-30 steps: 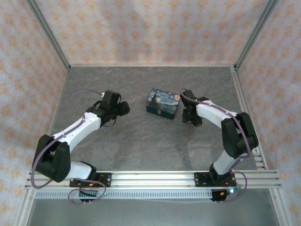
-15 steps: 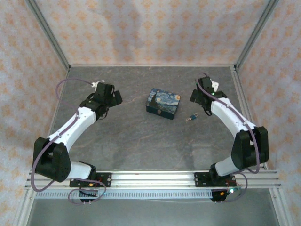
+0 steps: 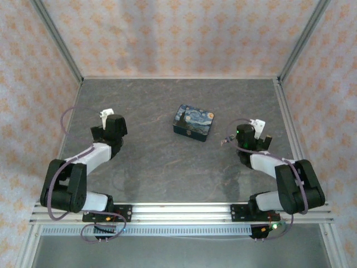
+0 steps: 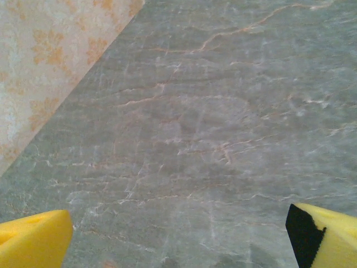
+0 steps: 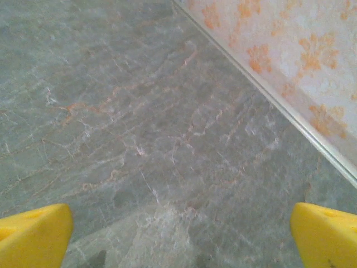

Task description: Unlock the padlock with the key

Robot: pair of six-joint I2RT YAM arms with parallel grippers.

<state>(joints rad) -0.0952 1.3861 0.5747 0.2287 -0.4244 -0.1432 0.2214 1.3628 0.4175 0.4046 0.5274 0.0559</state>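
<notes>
Top external view: a dark grey, marble-veined worktop [image 3: 167, 167] carries a small rectangular dark blue tin with a swirling starry-night print [image 3: 193, 123], lying near the middle and turned slightly askew. Any lettering on the tin is too small to read. The padlock [image 3: 225, 139], small and dark blue with a metal shackle and the key at its other end, lies flat on the worktop just to the right of the tin's near right corner. It sits between the tin and the wrist of the right arm [image 3: 268, 162], very close to that wrist; whether they touch cannot be told. The left arm [image 3: 92, 153] is folded back on the left side, well apart from both the tin and the padlock.

In the left wrist view, the left end effector [image 4: 178, 240] stands wide apart, with one yellow fingertip [image 4: 33, 240] in each lower corner and bare worktop between them. Pale wallpaper with an orange floral pattern [image 4: 44, 56] fills the upper left corner.

In the right wrist view, the right end effector [image 5: 178, 237] is likewise spread wide and grips nothing, its yellow pads [image 5: 326, 234] over bare worktop. The same wallpaper rises behind a thin pale metal strip [image 5: 268, 97] at upper right.
</notes>
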